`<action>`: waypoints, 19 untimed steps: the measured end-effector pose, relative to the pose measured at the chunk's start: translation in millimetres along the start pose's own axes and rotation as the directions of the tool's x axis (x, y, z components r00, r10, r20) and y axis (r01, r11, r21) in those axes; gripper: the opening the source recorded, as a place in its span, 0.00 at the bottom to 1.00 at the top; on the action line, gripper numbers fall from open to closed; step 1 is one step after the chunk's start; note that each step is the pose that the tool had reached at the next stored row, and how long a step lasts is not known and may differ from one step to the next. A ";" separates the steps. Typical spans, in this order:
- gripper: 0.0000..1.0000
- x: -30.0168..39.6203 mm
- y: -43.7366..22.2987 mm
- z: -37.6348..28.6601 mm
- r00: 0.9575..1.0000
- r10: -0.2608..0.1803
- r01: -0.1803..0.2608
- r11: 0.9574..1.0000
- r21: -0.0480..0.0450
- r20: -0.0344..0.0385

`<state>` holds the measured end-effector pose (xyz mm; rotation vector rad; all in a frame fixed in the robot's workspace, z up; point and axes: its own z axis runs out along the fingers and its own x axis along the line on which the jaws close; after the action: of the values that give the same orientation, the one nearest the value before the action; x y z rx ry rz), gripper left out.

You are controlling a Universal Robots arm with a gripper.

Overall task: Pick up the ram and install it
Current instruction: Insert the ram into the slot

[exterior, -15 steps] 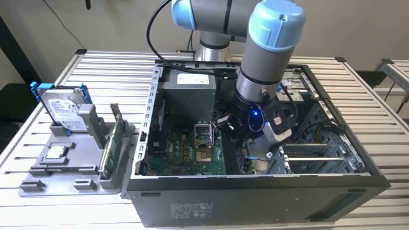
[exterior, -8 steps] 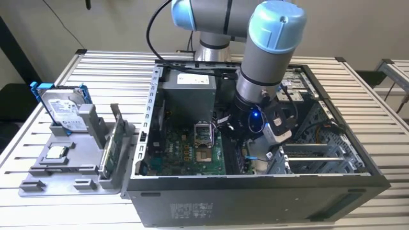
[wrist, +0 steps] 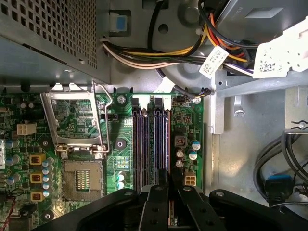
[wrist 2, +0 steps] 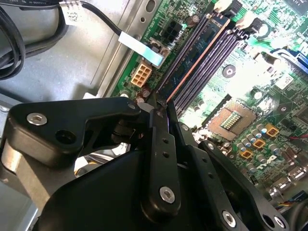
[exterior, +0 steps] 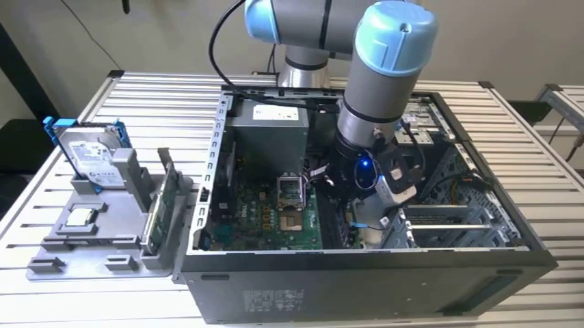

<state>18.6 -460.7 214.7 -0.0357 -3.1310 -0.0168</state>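
The arm is seen lowered into an open computer case (exterior: 219,225) that lies on its side on a slatted tabletop (exterior: 548,205). The end effector (wrist 2: 159,103) is positioned directly over the memory slots (wrist: 144,144) of the green motherboard (exterior: 264,219), just beside the open processor socket (wrist: 82,180) with its raised metal retention frame (wrist: 77,120). In the second wrist view the ram (wrist 2: 195,50) is observed standing on edge in one of the slots, its long top edge running away from the fingertips (wrist 2: 160,115). The fingers are drawn together around the middle of the stick, and contact with it is indicated, so the end effector is recorded as clenched on the ram. In the first wrist view the same end effector (wrist: 161,185) is seen over the middle of the slot bank, with a bundle of coloured cables (wrist: 192,45) and a perforated metal housing (wrist: 48,29) lying beyond the board. Outside the case, toward the exterior view's left, a grey parts holder (exterior: 100,239) is noted on the tabletop; a silver hard drive (exterior: 91,160) in a blue frame stands upright in it, a green circuit board (exterior: 155,222) stands on edge beside the case wall, and a small square chip (exterior: 78,219) lies flat on it.
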 end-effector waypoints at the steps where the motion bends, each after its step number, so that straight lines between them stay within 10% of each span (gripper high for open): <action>1: 0.14 0.0 0.0 0.0 1.000 0.000 0.000 1.000 0.000 0.000; 13: 0.22 0.0 0.0 0.1 1.000 0.000 0.000 1.000 -0.002 0.000; 19: 0.22 0.3 0.2 -24.7 1.000 0.000 0.000 1.000 -0.002 0.000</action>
<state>18.6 -460.7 239.5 -0.0358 -3.1309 -0.0202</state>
